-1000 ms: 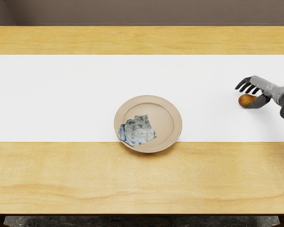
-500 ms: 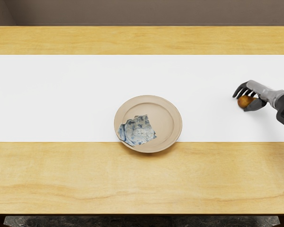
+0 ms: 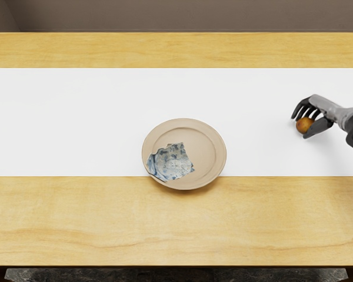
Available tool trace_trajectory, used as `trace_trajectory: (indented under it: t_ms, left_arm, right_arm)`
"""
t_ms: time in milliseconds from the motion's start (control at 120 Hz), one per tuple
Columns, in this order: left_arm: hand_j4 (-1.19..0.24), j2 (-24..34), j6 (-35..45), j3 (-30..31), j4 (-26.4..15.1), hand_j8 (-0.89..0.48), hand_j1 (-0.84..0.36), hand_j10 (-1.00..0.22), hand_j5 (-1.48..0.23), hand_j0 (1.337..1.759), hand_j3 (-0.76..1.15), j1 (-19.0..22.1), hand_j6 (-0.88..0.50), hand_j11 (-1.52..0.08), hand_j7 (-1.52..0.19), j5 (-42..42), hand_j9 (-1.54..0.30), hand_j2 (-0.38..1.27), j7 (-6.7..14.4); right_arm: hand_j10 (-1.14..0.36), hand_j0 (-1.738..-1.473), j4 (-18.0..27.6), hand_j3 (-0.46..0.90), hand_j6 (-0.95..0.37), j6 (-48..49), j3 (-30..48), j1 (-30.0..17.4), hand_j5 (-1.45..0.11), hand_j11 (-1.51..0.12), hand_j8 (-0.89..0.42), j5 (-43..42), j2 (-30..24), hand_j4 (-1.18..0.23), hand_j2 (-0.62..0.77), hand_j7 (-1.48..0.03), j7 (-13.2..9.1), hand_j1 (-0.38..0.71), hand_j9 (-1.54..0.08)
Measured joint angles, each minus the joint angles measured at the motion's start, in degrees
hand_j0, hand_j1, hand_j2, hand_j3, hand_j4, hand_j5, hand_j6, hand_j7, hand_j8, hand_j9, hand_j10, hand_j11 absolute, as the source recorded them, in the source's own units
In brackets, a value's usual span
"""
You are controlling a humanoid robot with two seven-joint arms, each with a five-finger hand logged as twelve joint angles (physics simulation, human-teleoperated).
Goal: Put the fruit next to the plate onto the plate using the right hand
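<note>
A small orange-brown fruit sits at the far right of the white runner, well to the right of the plate. My right hand comes in from the right edge, its dark fingers curled over the fruit's top and the thumb under its right side, shut on it. The tan round plate lies at the table's middle, on the runner's front edge. A blue-and-white patch covers the plate's lower left part. The left arm is out of view.
The white runner crosses the wooden table from left to right. A bare stretch of runner separates the fruit and the plate.
The right hand went from spread open behind the fruit to curled around it. The fruit has shifted very slightly left; the plate has not moved.
</note>
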Motion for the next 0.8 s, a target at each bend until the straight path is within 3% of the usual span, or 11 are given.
trace_trajectory:
  t_ms: [500,800]
  left_arm:
    - [0.0,0.0,0.0,0.0,0.0,0.0,0.34,0.0,-0.01,1.658,0.0,0.04,0.0,0.0,0.0,0.0,0.0,0.0,0.0]
    - [0.0,0.0,0.0,0.0,0.0,0.0,0.34,0.0,-0.01,1.658,0.0,0.03,0.0,0.0,0.0,0.0,0.0,0.0,0.0]
  right_arm:
    - [-0.46,-1.655,14.45,0.0,-0.57,6.08,5.63,0.08,-0.93,-0.91,-0.47,1.4,-9.91,-0.68,0.26,-0.9,0.0,0.27,-0.92]
    - [-0.46,-1.655,21.21,0.0,-0.57,7.2,7.07,0.06,-0.93,-0.91,-0.47,2.27,-11.89,-0.68,0.25,-0.9,-0.01,0.27,-0.92]
